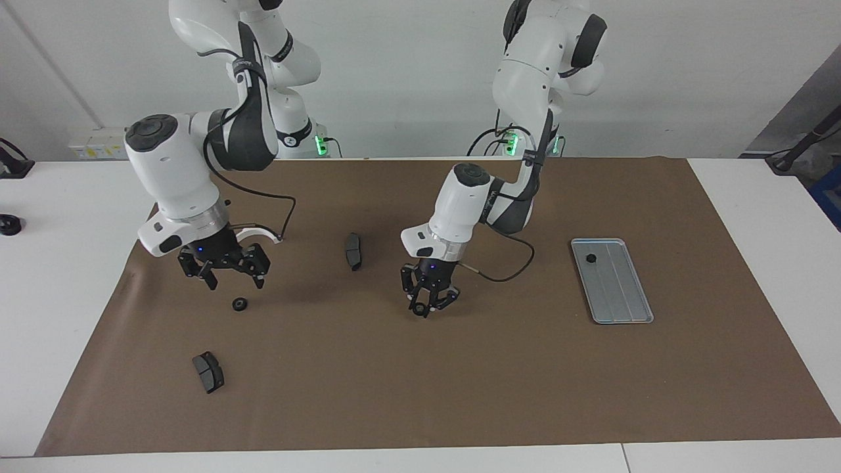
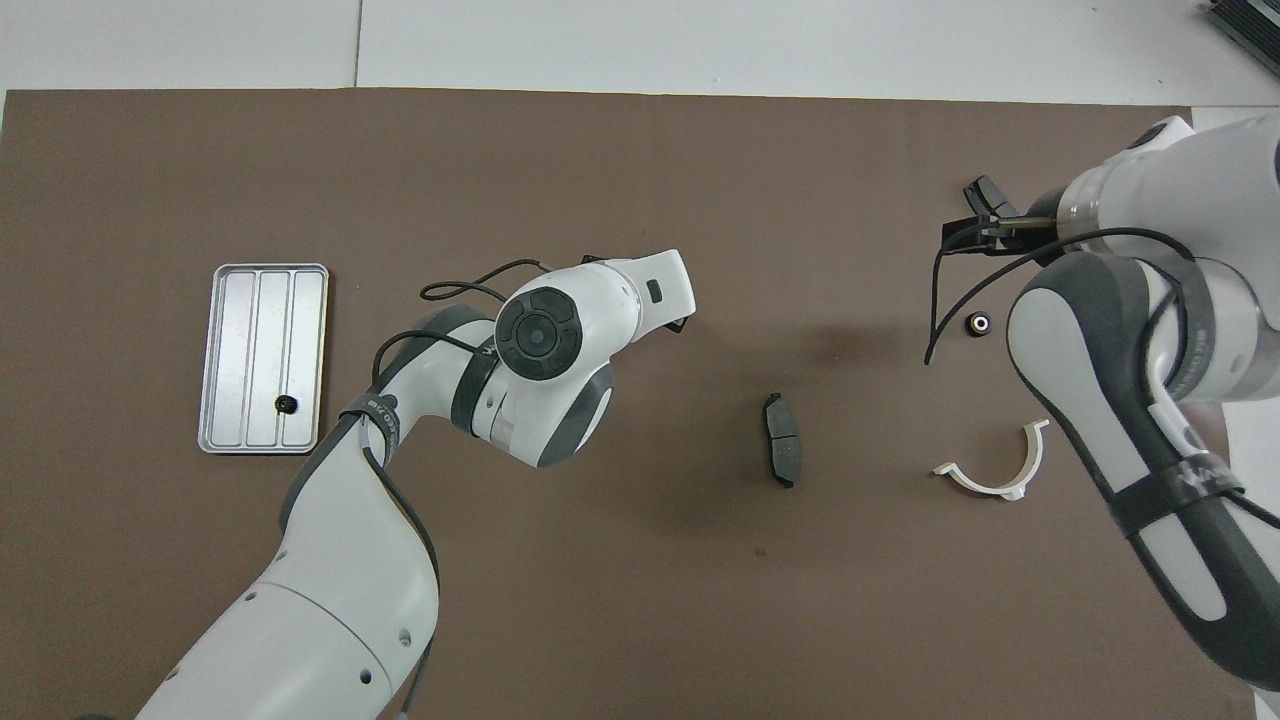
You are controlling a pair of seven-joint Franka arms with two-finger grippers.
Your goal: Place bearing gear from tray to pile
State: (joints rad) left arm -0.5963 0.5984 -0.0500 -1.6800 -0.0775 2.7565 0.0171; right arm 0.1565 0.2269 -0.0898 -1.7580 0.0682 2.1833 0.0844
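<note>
The silver-grey tray (image 1: 621, 295) lies toward the left arm's end of the table, with one small black bearing gear (image 1: 590, 258) on it; both also show in the overhead view, the tray (image 2: 240, 340) and the gear (image 2: 286, 403). My left gripper (image 1: 426, 307) hangs over the bare mat in the middle of the table, shut on a small black gear (image 1: 418, 309); in the overhead view its own wrist hides it. One black gear (image 1: 240, 304) lies alone at the pile's spot, and it also shows in the overhead view (image 2: 977, 323). My right gripper (image 1: 234, 282) is open well above it.
A dark brake pad (image 1: 353, 251) lies mid-table, nearer to the robots than the left gripper. A second brake pad (image 1: 208, 372) lies farther from the robots than the lone gear. A white half-ring (image 2: 995, 470) lies under the right arm's wrist.
</note>
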